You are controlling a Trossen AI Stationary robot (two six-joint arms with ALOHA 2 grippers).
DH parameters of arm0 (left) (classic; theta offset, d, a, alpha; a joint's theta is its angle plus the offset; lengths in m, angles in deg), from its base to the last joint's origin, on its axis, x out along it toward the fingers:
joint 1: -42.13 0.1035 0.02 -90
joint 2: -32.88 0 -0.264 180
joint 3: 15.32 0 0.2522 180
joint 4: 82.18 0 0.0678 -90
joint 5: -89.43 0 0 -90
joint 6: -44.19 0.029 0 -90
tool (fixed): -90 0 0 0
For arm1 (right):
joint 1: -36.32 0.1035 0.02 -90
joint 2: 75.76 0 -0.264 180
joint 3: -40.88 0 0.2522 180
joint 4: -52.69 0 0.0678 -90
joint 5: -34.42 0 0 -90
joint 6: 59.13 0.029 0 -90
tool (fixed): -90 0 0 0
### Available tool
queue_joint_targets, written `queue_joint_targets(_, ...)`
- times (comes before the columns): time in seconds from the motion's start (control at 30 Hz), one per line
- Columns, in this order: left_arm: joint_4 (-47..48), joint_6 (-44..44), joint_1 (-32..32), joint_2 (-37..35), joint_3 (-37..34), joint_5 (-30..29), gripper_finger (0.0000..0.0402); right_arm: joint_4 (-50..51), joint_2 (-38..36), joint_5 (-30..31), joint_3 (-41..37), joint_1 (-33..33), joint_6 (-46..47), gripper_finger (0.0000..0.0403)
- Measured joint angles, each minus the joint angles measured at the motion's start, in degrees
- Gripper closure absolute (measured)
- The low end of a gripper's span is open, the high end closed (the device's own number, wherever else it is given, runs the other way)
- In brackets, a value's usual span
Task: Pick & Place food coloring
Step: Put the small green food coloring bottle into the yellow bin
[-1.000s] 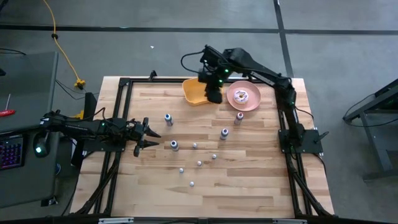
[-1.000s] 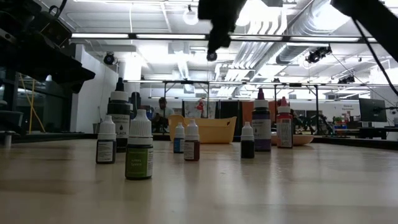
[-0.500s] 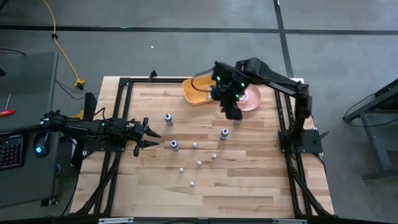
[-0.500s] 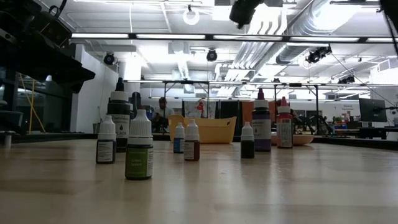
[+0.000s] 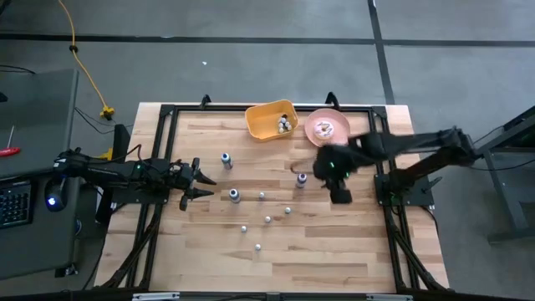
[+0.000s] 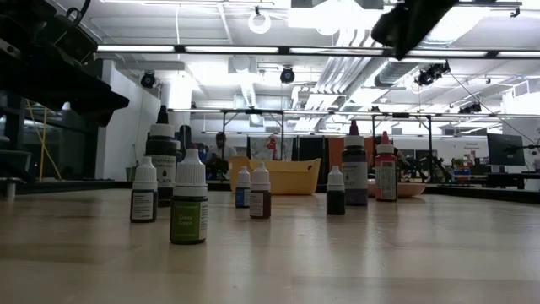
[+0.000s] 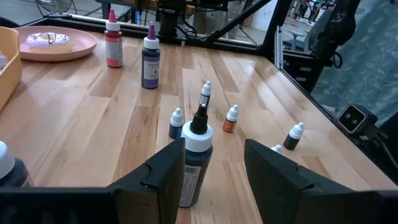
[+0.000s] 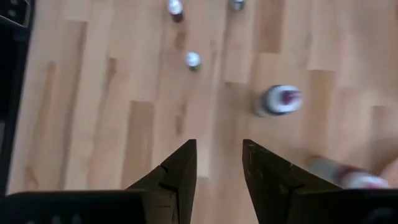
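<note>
The food coloring bottles stand upright on their bases on the wooden table: small white-capped ones [image 5: 262,196] and larger ones [image 5: 301,179], [image 5: 226,158], seen in a row in the low view [image 6: 189,198]. A few more lie in the yellow bin [image 5: 284,125]. My left gripper [image 5: 201,178] hovers open near the table's left edge, with a dark-tipped bottle [image 7: 196,149] just ahead between its fingers, untouched. My right gripper [image 5: 340,196] is open above bare table, right of the bottles; a purple-capped bottle [image 8: 278,99] stands beyond its fingers [image 8: 180,168].
The yellow bin [image 5: 259,125] and a pink plate with a doughnut [image 5: 326,128] sit at the table's far edge. A black frame [image 5: 167,113] borders the table. Bare wood lies along the near edge [image 5: 318,259]. In the left wrist view, red [image 7: 113,43] and purple [image 7: 150,56] bottles stand near the plate.
My right gripper has swung from above the yellow bin toward the table's right and near side, passing the pink plate, and now hangs over the table right of the bottles. With it gone, small bottles show inside the bin. The standing bottles have kept their places.
</note>
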Motion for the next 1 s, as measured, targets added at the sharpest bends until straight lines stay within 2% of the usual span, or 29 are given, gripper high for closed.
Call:
queue_joint_targets(0.13,-0.01,0.00,0.00,0.01,0.01,-0.01,0.0238,-9.59,-1.79,3.79,-9.41,6.50,9.91,0.0284)
queue_joint_targets(0.27,0.00,0.02,-0.01,-0.01,0.01,-0.01,0.0238,-22.77,-1.09,4.81,-16.60,10.01,18.26,0.0284)
queue_joint_targets(0.37,0.00,0.01,0.01,0.00,0.00,-0.01,0.0238,-31.46,1.22,6.91,-20.96,11.87,22.76,0.0284)
queue_joint_targets(0.5,0.00,0.02,-0.01,0.01,-0.01,-0.01,0.0238,-36.95,5.54,8.48,-24.05,13.52,28.44,0.0284)
queue_joint_targets(0.83,-0.02,0.01,0.01,0.00,0.00,-0.02,0.0238,-50.05,14.85,14.09,-25.50,14.62,27.01,0.0284)
queue_joint_targets(1.0,0.00,0.02,0.01,0.01,-0.01,-0.03,0.0238,-54.14,17.69,14.65,-25.48,13.02,26.32,0.0284)
